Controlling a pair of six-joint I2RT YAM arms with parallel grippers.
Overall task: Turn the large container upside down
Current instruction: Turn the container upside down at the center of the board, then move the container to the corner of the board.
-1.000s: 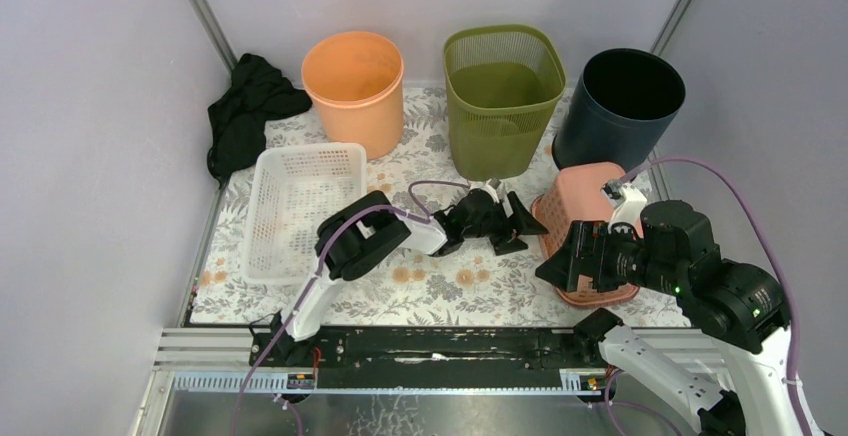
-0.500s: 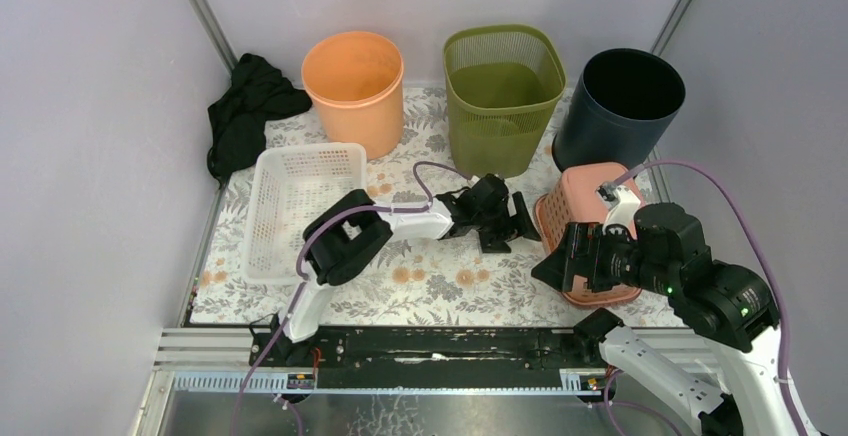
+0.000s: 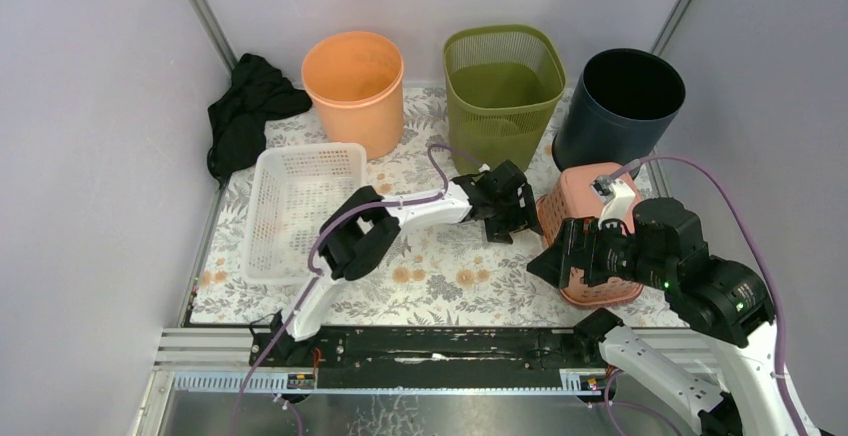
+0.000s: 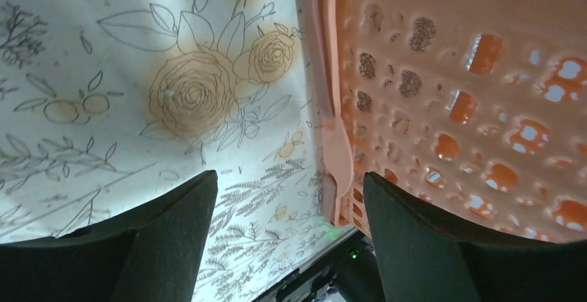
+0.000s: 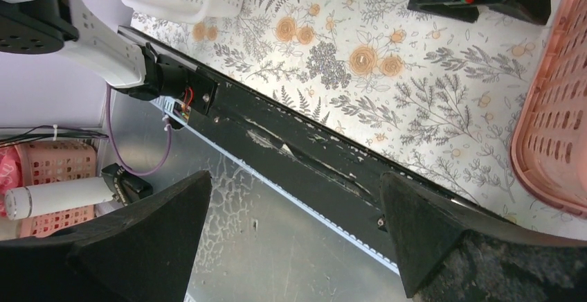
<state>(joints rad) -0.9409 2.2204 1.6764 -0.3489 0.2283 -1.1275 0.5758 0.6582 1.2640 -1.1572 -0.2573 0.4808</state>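
Two grippers flank the pink basket (image 3: 572, 201), which stands on the floral cloth (image 3: 440, 278) at about 4 o'clock from the cloth's middle. It rests mouth down, its wide rim on the cloth and its narrower perforated base on top.

The left gripper (image 3: 520, 208) is stretched out to the basket's 9 o'clock side, close to its wall. In the left wrist view its dark fingers (image 4: 173, 219) are spread wide; the basket's rim runs through the gap between them, and nothing is pinched. Whether a finger touches the wall cannot be told.

The right gripper (image 5: 296, 181) hangs above the cloth at the basket's 7 o'clock, with its arm passing over the basket. Its jaws stand fully apart and hold nothing; beneath them lie the near edge of the cloth and the black rail (image 5: 311, 156).

Three upright bins line the far edge: an orange bucket (image 3: 355, 86) at 11 o'clock, a green mesh bin (image 3: 503, 106) at 12 o'clock and a dark round bin (image 3: 620, 106) at 1 o'clock, just behind the pink basket. A white lattice tray (image 3: 310, 149) lies at 9 o'clock, and a black cloth (image 3: 245, 111) is bunched at 10 o'clock against the wall.
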